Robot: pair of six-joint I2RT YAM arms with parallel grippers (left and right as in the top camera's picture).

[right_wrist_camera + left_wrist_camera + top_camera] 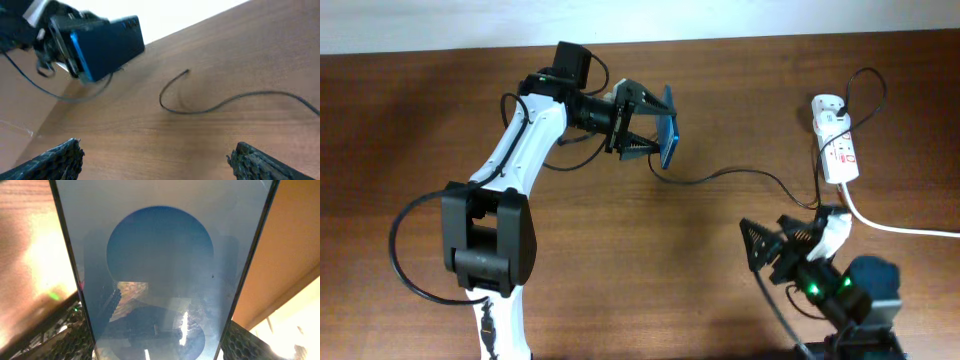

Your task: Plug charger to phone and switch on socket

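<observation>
Tabletop point(620, 270): brown wood-grain board whose far edge meets a pale wall. Broad bare stretches lie at the centre and near left.

The phone point(668, 125): slim rectangular handset with a bright blue screen and black edges. It is raised off the tabletop towards the far edge and clamped in the left pincer point(650, 128).

The charger point(740, 173): long thin black cable lying loose on the tabletop. It runs from the socket side to a hooked end near the phone, not touching it.

The socket point(838, 145): small white oblong power strip with red markings, at the far right. A thick white cord point(905, 228) leads off the right edge.

Right pincer point(775, 242): near right, jaws spread, holding nothing, well apart from the cable's end.

Left wrist view: the phone point(160, 255) fills the frame, showing a darker blue circle and reflections that overhead misses.

Right wrist view: the small plug tip point(187, 71) lies free on bare wood beside the raised phone point(107, 45). The textured fingertips point(55, 160) stand wide apart.
</observation>
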